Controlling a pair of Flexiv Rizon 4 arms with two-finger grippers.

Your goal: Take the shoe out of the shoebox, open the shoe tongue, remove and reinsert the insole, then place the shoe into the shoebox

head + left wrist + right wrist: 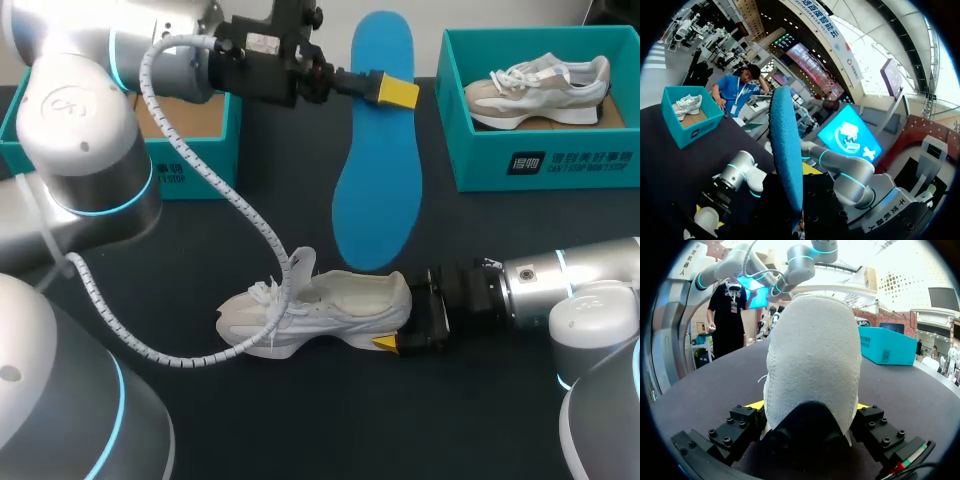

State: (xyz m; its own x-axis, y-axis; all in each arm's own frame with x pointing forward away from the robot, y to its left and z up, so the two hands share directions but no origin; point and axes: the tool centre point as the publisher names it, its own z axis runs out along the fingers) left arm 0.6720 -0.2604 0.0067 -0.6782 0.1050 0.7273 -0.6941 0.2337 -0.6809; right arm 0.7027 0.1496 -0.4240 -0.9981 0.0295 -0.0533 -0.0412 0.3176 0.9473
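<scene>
White suede sneaker (315,310) sits near the middle of the dark worktop (300,420), toward its front edge, with its toe to the left edge and its tongue raised. Right hand (400,340) is clamped on its heel, one yellow-tipped finger on each side. Left hand (395,92), near the far edge, is closed on a flat blue foam insole (375,150) held off the worktop. A teal cardboard shoebox (195,150) stands at the far left corner, with black print on its front wall. A second teal box (540,160) at the far right corner bears a black logo and print, and holds a beige-and-white sneaker (535,85).
</scene>
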